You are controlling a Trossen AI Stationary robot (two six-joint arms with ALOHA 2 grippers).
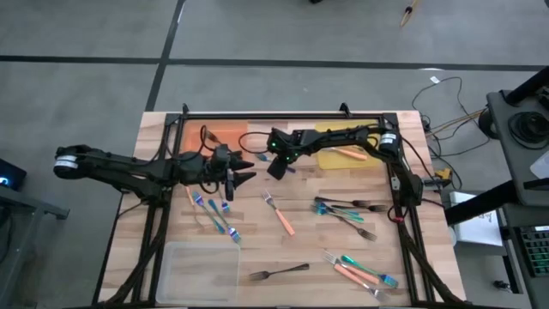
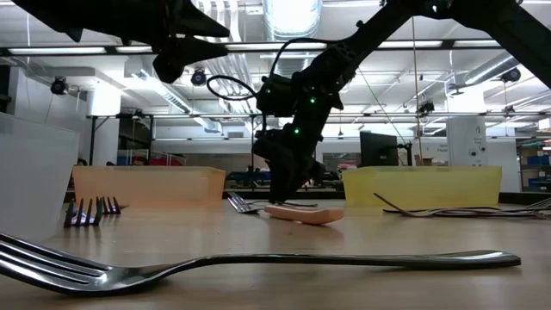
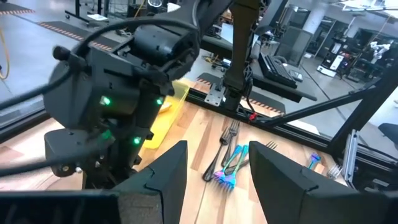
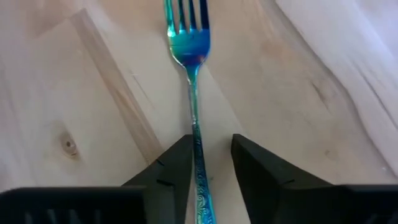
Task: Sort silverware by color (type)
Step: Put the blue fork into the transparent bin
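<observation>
While the left gripper (image 1: 243, 172) waits open nearby, the right gripper (image 4: 205, 168) straddles a teal fork's (image 4: 194, 81) handle on the table (image 1: 309, 253) (not clamped yet); next, pinch, lift, carry to its pile.

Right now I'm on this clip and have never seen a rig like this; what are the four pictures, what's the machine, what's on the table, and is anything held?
It is a robot with two dark arms over a wooden table, each ending in a two-finger tool. One camera looks straight down, one sits at table height, and one rides on each wrist.

Forks lie scattered: grey, orange-handled and shiny blue. An orange tray, a yellow tray and a clear tray wait for them.

The right tool is low, its fingers on either side of a blue fork flat on the wood, not yet gripping. The left tool hovers open, holding nothing.
</observation>
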